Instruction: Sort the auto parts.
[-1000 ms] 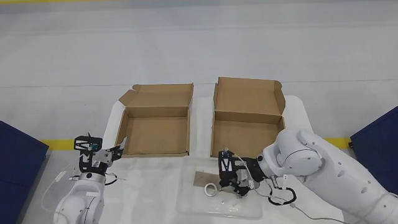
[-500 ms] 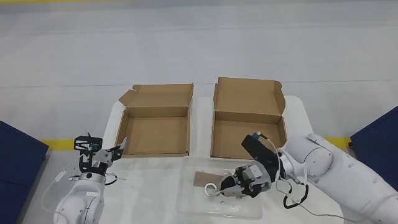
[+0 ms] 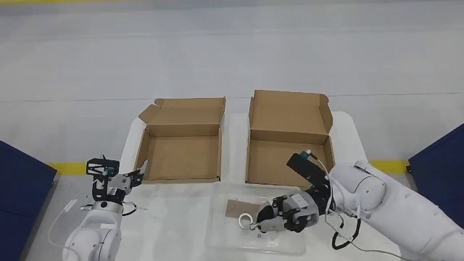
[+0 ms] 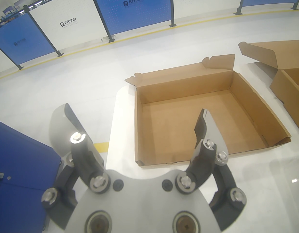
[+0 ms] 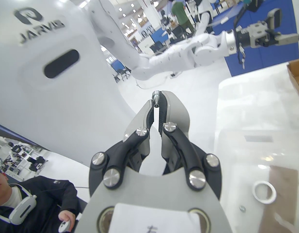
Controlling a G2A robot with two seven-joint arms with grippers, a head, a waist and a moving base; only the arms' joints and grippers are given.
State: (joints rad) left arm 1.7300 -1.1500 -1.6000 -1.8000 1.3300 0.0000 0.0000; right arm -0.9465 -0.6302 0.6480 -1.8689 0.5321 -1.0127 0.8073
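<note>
The left gripper (image 4: 135, 110) and right gripper (image 5: 156, 100) had silver fingers (image 4: 212, 132), ribbed black pads (image 4: 198, 125), black links and round silver screws, on glossy white arms (image 3: 384, 192) trailing thin cables at seven and five o'clock.

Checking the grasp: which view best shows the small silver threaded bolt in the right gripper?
Right wrist view: small silver threaded bolt pinched between the right gripper's tips. Top view: too small to tell. Left wrist view faces an open cardboard box.
</note>
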